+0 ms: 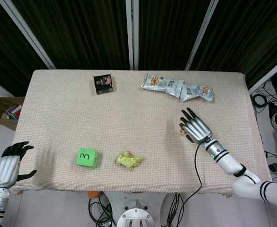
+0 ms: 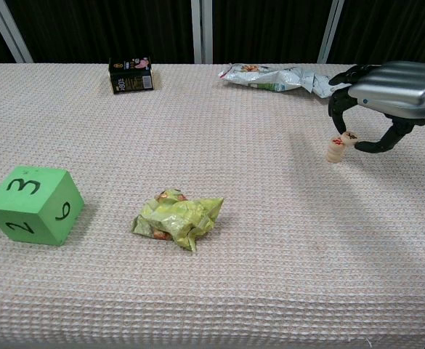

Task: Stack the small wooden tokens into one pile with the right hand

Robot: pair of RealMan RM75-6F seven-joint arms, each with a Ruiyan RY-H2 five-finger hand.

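Note:
A short pile of small round wooden tokens with red marks stands on the right part of the table; in the head view the pile just peeks out at the hand's left edge. My right hand hovers over it, palm down. It pinches one more wooden token between thumb and a finger, right beside the pile's top and slightly tilted. My left hand hangs off the table's front left corner, fingers apart, holding nothing.
A green numbered cube and a crumpled yellow wrapper lie near the front. A black box and snack bags sit along the far edge. A black cable trails from the right wrist. A cardboard box stands on the floor at left.

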